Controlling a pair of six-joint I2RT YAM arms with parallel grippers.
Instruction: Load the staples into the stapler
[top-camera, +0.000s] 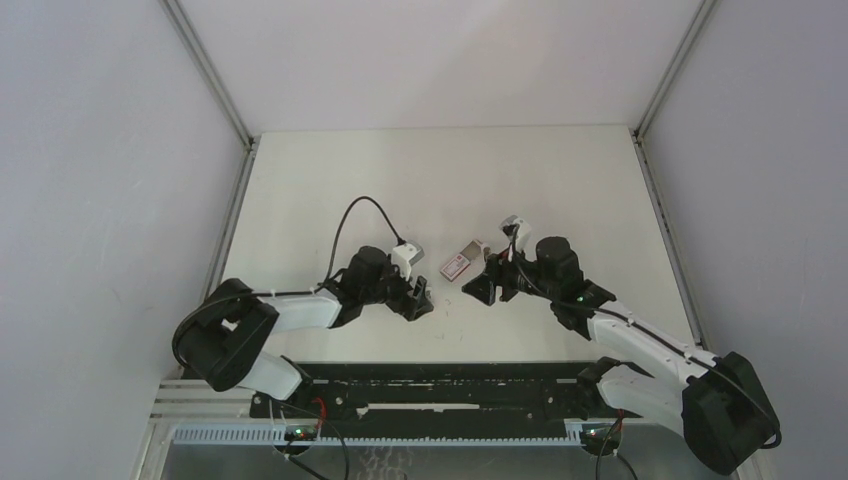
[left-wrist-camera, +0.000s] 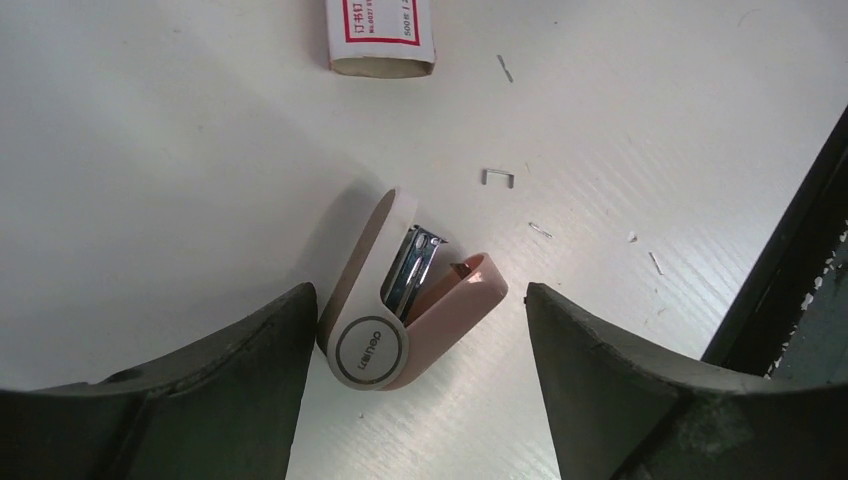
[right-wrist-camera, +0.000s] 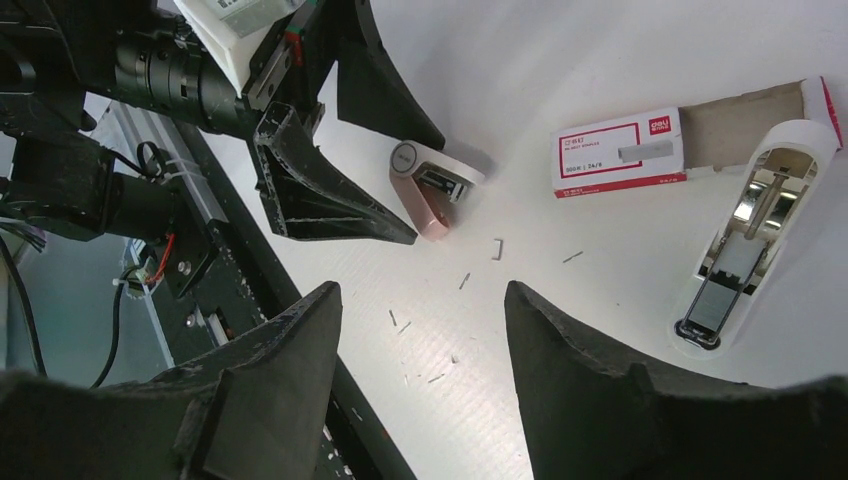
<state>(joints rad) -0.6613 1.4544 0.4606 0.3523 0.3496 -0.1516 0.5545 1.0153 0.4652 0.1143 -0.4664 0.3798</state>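
**Spread and holding nothing**

The left pincer (left-wrist-camera: 415, 300) stood spread astride a pink-and-white clip-like tool (right-wrist-camera: 432, 190). The right pincer (right-wrist-camera: 420, 295) hung spread, empty. The staples box (right-wrist-camera: 618, 152) lay near the worktop's (top-camera: 560, 170) middle, tray (right-wrist-camera: 745, 110) slid out, the opened stapler (right-wrist-camera: 745, 250) at its tray end.

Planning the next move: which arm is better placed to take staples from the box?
Probably right. The right gripper is open near the staples box and the opened stapler; the left gripper straddles the small pink clip.
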